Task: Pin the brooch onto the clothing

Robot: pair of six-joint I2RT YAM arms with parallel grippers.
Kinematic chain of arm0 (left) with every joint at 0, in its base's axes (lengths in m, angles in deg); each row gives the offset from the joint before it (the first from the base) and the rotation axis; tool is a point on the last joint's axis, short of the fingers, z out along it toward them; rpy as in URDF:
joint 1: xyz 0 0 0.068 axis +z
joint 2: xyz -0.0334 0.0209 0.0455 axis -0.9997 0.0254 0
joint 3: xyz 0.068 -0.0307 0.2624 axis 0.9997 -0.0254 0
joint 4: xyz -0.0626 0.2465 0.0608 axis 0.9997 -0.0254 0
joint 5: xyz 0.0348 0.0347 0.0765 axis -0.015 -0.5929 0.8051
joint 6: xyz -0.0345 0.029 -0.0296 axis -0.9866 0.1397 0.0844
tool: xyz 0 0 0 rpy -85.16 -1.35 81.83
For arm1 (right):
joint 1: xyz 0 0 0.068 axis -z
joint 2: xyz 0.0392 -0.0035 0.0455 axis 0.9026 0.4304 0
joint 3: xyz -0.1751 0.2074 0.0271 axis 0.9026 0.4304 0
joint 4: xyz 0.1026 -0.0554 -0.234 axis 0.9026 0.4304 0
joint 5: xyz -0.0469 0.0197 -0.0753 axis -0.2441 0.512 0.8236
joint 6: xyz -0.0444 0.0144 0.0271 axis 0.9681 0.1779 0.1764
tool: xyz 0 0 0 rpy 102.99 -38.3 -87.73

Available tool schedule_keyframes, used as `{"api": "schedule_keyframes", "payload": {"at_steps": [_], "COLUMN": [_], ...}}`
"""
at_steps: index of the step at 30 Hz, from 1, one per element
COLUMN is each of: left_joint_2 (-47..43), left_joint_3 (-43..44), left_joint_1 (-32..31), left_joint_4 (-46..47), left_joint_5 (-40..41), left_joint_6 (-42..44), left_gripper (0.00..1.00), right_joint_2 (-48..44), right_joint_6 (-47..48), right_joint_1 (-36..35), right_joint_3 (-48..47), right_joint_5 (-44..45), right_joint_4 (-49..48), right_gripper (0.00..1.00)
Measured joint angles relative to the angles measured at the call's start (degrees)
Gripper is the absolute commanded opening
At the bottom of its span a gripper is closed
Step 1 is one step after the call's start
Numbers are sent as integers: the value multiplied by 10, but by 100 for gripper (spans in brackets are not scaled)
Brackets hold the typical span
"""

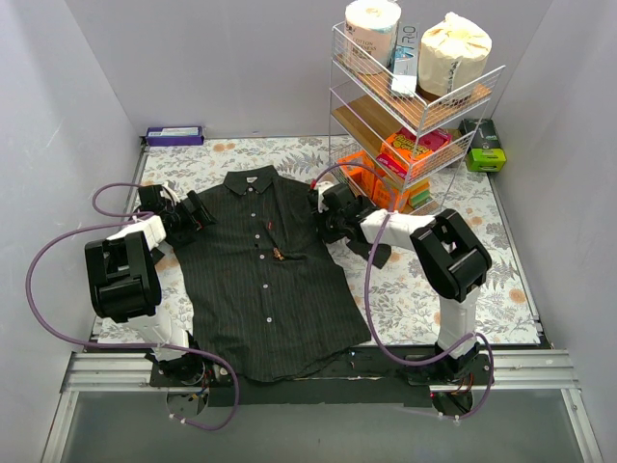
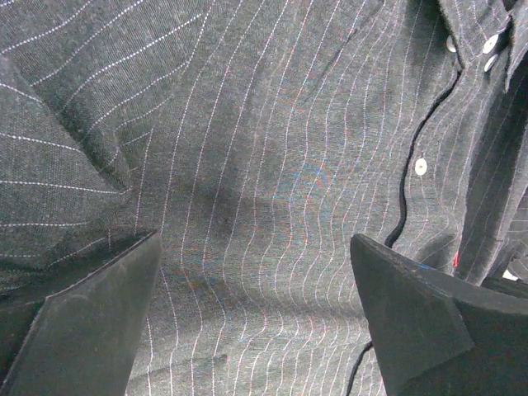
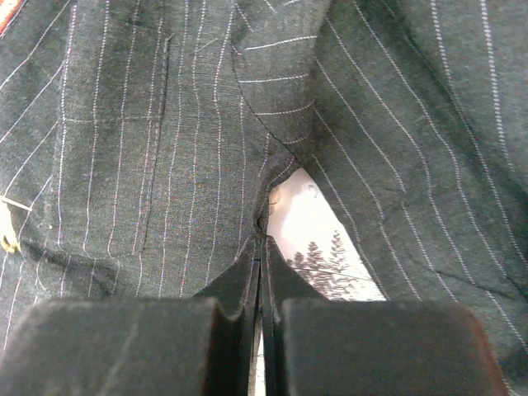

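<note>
Seen from above, the black pinstriped shirt [image 1: 262, 280] lies flat, front up, on a floral tablecloth [image 1: 434, 289], collar at 12 o'clock and hem at 6. The brooch [image 1: 277, 255] is a small golden speck just right of the button strip, near the middle of the chest. The left gripper [image 1: 201, 214] is at the sleeve at the shirt's 9 o'clock side, and the right gripper [image 1: 320, 214] is at the opposite sleeve, around 3 o'clock. From this height I cannot tell how the jaws stand. A wire rack [image 1: 415, 106] holding paper rolls [image 1: 455, 50] stands at about 1 o'clock of the shirt, a green box [image 1: 485, 154] is just beyond it, and a purple box [image 1: 174, 135] lies by the back wall at 11 o'clock.

In the left wrist view, the left gripper [image 2: 254, 238] is spread wide, its dark fingers [image 2: 91, 330] at 8 and 4 o'clock with bare striped cloth between them and nothing held. A white button [image 2: 421, 166] sits on the placket at 2 o'clock, and a tiny red label [image 2: 455, 260] shows at 3 to 4 o'clock. No brooch shows here.

In the right wrist view, the right gripper [image 3: 261, 264] is closed at 6 o'clock, and a folded edge of the shirt runs down between its fingers, so it is pinching the cloth. A patch of tablecloth shows just past the fingertips. At the 9 o'clock edge a small yellowish thing lies on the fabric, too cut off to say whether it is the brooch.
</note>
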Motion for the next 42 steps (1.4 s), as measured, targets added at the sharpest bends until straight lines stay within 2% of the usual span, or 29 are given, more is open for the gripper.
{"api": "schedule_keyframes", "payload": {"at_steps": [10,15,17,18,21,25,30,36,42], "left_joint_2": [6,6,5,4,-8,-48,-87,-36,34], "left_joint_3": [0,-2,-3,-5,-14,-19,-10,8,8], "left_joint_1": [6,7,8,8,7,-6,-42,-49,-41], "left_joint_4": [17,28,30,32,34,37,63,96,103], "left_joint_5": [-6,-18,-19,-19,-17,-7,-4,-33,-45], "left_joint_6": [5,9,9,9,10,11,8,-14,-39], "left_gripper": [98,98,98,98,98,98,98,98,98], "right_joint_2": [0,-1,-4,-7,-24,-59,-66,-6,70], "right_joint_6": [-5,2,8,11,21,31,31,27,13], "right_joint_1": [61,67,67,67,67,66,57,55,75], "right_joint_3": [0,0,0,0,0,-5,-46,-136,-166], "right_joint_5": [0,-9,-11,-11,-12,-25,-47,-90,-119], "right_joint_4": [3,5,12,19,45,69,73,50,38], "right_gripper": [1,8,24,39,51,55,56,56,56]}}
